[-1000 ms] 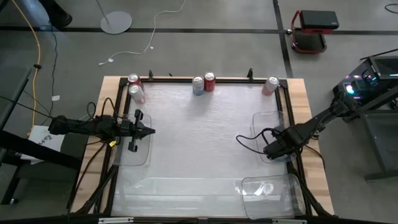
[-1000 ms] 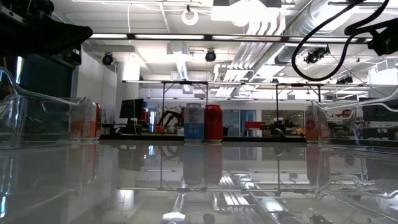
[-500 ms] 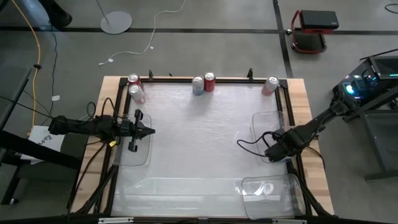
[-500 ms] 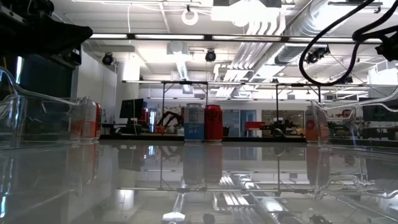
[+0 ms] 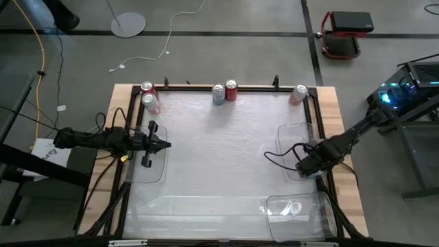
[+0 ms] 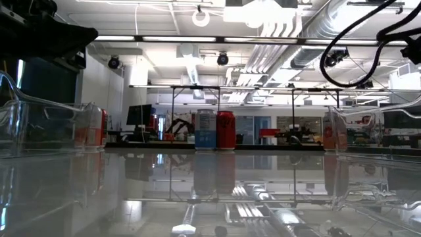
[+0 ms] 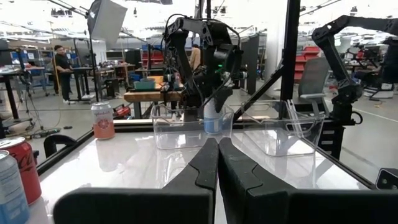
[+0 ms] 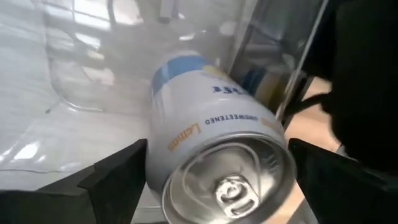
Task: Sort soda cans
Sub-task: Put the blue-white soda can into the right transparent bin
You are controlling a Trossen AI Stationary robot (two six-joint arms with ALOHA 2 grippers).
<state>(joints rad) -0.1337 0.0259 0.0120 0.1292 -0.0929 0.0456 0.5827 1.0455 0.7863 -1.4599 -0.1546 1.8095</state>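
1. The glossy white counter (image 5: 219, 151) with a pale wooden border carries clear plastic trays and small drink cans; a dark arm reaches in from each side.
2. A clear plastic tray (image 5: 293, 147) sits at the right edge, a second clear tray (image 5: 296, 215) at the near right corner, and a third clear tray (image 5: 152, 161) at the left edge.
3. The right gripper (image 5: 306, 165) hangs over the right-edge tray. In its wrist view a white cylindrical can with blue and orange print and a shiny silver top (image 8: 214, 162) lies tilted between the two dark fingers (image 8: 118, 177), its top facing the camera. One finger shows on each side of the can, spread apart; I cannot tell whether they press on it or merely flank it.
4. The left gripper (image 5: 162, 143) rests over the left-edge tray with its jaws clenched together, the two fingers touching along their length in the left wrist view, grasping nothing.
5. Along the far edge stand a blue-and-silver can (image 5: 218, 94) and a red can (image 5: 231, 90), just beside each other.
6. A pale pink-white can (image 5: 299, 94) stands at the far right corner.
7. At the far left corner a red can with a silver top (image 5: 147, 88) stands just behind a pale pink can (image 5: 150, 103).
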